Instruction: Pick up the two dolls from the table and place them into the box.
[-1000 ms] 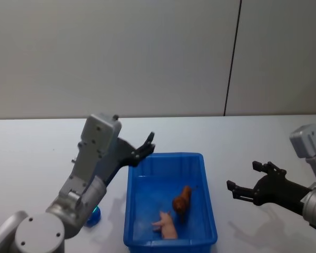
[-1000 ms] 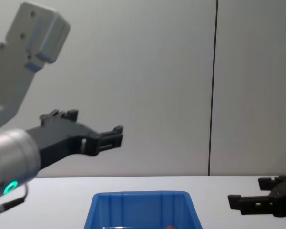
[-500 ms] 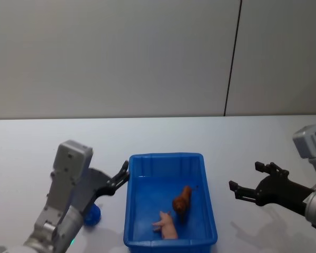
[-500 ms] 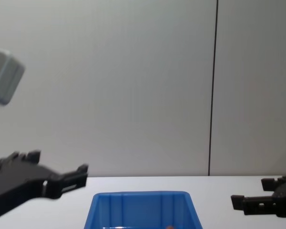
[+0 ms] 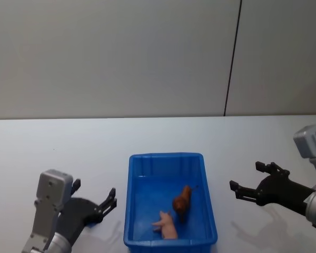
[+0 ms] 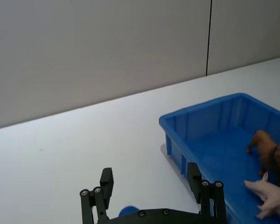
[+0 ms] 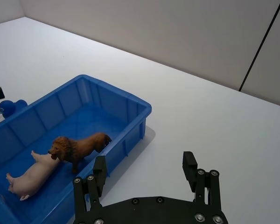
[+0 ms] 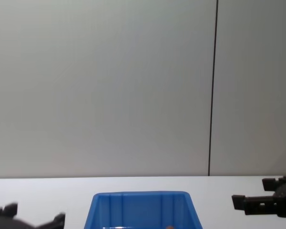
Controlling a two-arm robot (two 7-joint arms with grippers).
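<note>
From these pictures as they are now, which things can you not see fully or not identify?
- Small blue object on the table: the left gripper covers it in the head view and left wrist view; the right wrist view shows it is a rubber duck.
- Brown lion doll and pink pig doll: in the chest view, the box is cut off by the bottom edge.
- Right gripper: open, cut off at the chest view's right edge.

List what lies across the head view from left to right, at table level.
left gripper → blue box → pink pig doll → brown lion doll → right gripper
</note>
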